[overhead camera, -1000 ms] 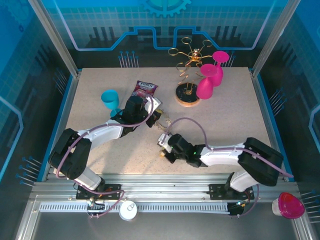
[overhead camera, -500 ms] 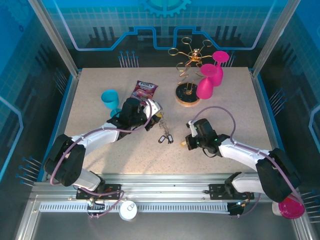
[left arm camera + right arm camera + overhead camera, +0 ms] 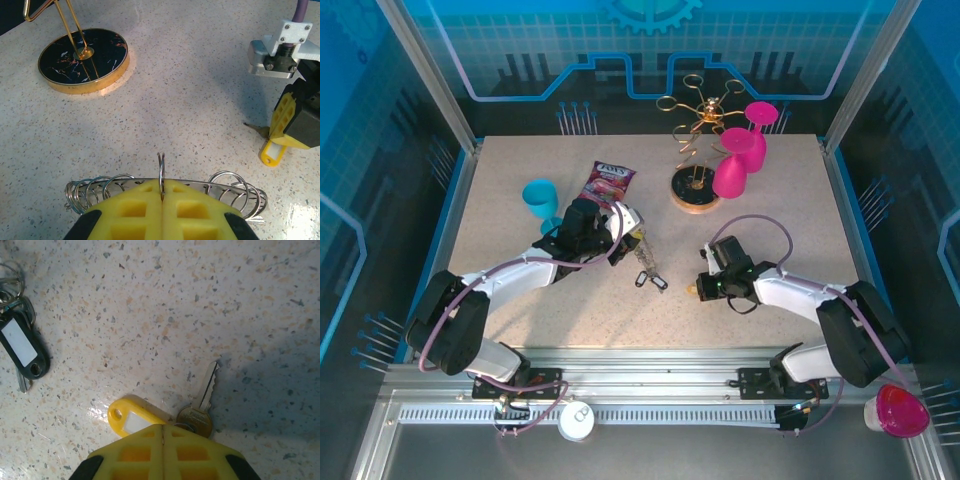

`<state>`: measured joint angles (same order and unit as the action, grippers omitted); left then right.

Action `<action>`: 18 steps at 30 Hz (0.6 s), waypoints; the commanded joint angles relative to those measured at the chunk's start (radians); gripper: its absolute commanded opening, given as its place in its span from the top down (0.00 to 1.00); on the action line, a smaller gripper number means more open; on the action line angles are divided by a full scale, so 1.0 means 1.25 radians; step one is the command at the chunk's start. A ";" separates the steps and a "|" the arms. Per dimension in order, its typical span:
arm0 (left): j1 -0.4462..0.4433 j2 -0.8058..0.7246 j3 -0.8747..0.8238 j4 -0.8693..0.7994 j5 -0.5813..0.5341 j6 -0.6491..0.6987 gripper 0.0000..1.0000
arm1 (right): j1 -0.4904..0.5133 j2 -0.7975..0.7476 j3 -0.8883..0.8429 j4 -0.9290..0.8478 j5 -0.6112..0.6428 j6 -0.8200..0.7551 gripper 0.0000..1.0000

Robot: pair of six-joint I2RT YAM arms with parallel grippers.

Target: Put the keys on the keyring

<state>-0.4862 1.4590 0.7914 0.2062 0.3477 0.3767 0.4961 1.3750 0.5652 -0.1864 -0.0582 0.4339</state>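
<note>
Yellow-tagged key (image 3: 196, 419) on table under right hand (image 3: 162, 430), left hand (image 3: 162, 188) clamped shut on keyring (image 3: 161, 169)

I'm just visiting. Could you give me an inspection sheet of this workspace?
Surface: speckled table, nothing spilled.
Job's things: keyring of coiled loops; yellow-tagged key; black-tagged keys lying between the arms.
Clutter: teal cup, snack packet, gold rack, pink glasses.
Grippers: left gripper shut on keyring; right gripper shut, tips over yellow-tagged key.
Cables: purple cables loop above both arms.
Surroundings: blue panelled walls.
</note>
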 commanded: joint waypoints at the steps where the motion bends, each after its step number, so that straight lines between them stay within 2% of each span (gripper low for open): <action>1: 0.000 -0.028 -0.005 0.009 0.029 0.016 1.00 | -0.011 -0.002 0.024 -0.064 0.001 0.009 0.85; 6: 0.000 -0.032 -0.005 0.012 0.029 0.017 1.00 | -0.004 -0.025 0.067 -0.150 0.053 -0.024 0.70; 10: 0.000 -0.032 -0.006 0.014 0.030 0.017 1.00 | 0.023 -0.016 0.122 -0.248 0.146 -0.028 0.60; 13: 0.000 -0.032 -0.005 0.014 0.031 0.017 1.00 | 0.063 0.034 0.190 -0.336 0.223 -0.009 0.61; 16: 0.000 -0.035 -0.007 0.013 0.031 0.018 1.00 | 0.136 0.114 0.288 -0.455 0.384 0.053 0.66; 18: 0.000 -0.038 -0.008 0.013 0.029 0.020 1.00 | 0.163 0.168 0.353 -0.527 0.392 0.070 0.66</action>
<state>-0.4862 1.4494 0.7887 0.2066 0.3496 0.3767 0.6518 1.5181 0.9234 -0.6392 0.2893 0.4583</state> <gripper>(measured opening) 0.049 0.342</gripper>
